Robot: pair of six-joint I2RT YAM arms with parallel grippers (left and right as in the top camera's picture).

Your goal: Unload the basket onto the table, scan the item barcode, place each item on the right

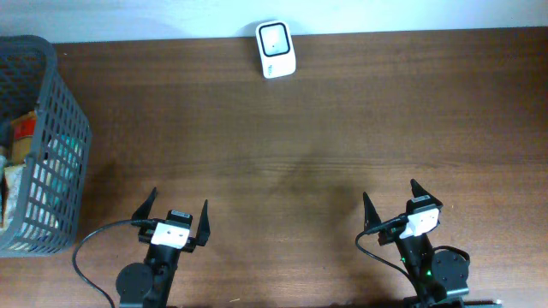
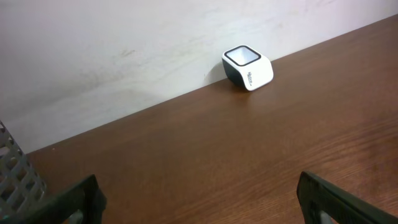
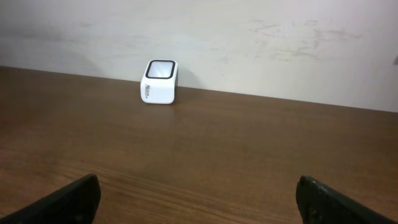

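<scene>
A white barcode scanner with a dark window on top stands at the table's far edge, against the wall. It shows far off in the left wrist view and the right wrist view. Packaged items lie inside the grey basket at the left; I cannot tell them apart. My left gripper hovers near the front edge, open and empty. My right gripper is also near the front edge, open with nothing between its fingers.
The basket's mesh wall is just left of the left gripper. Brown wooden table stretches between the grippers and the scanner. A pale wall bounds the far side.
</scene>
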